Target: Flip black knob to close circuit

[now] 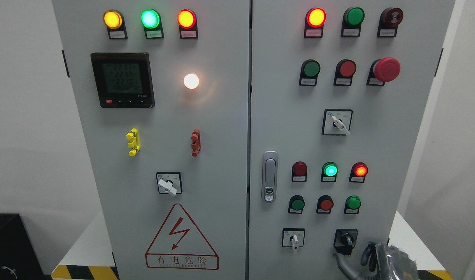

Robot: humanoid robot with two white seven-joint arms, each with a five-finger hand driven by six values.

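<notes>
Raise the right grey-gloved hand (381, 260), fingers loosely curled and holding nothing at lower right of frame, onto the small black rotary knob (346, 238) just above-left, pinch its handle squarely, then twist.

Grey cabinet (221, 128) bears a black knob (345, 238) and red-outlined warning triangle (181, 240).

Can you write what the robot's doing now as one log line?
phase: approach | right hand: below black knob, not gripping | left hand: out of view
</notes>
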